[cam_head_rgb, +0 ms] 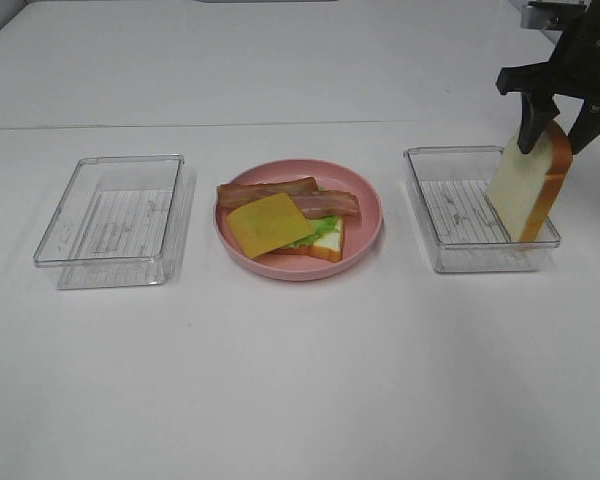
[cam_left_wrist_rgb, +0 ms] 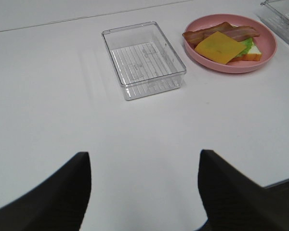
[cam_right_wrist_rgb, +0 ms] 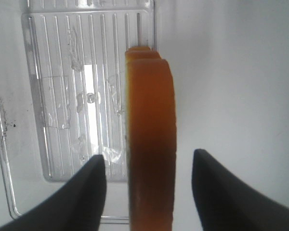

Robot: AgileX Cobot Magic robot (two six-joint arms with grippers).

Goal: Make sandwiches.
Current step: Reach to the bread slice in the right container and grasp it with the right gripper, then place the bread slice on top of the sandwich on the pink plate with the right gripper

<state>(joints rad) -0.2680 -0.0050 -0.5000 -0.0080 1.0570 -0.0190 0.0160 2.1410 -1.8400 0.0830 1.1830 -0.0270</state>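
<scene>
A pink plate point(cam_head_rgb: 368, 205) holds a bread slice point(cam_head_rgb: 330, 245), green lettuce point(cam_head_rgb: 320, 230), two bacon strips point(cam_head_rgb: 270, 190) and a yellow cheese square point(cam_head_rgb: 270, 223); the stack also shows in the left wrist view point(cam_left_wrist_rgb: 221, 45). A second bread slice point(cam_head_rgb: 525, 195) stands tilted on edge at the right side of the right clear tray point(cam_head_rgb: 450, 205). My right gripper point(cam_head_rgb: 553, 135) straddles its top. The right wrist view shows the crust point(cam_right_wrist_rgb: 149, 134) between my fingers point(cam_right_wrist_rgb: 94, 187) with a gap on each side. My left gripper point(cam_left_wrist_rgb: 144, 192) is open and empty over bare table.
An empty clear tray point(cam_head_rgb: 110, 215) sits left of the plate and also shows in the left wrist view point(cam_left_wrist_rgb: 142, 62). The white table has bare room in front of the trays and plate. The right tray's ribbed floor point(cam_right_wrist_rgb: 62, 72) lies under the slice.
</scene>
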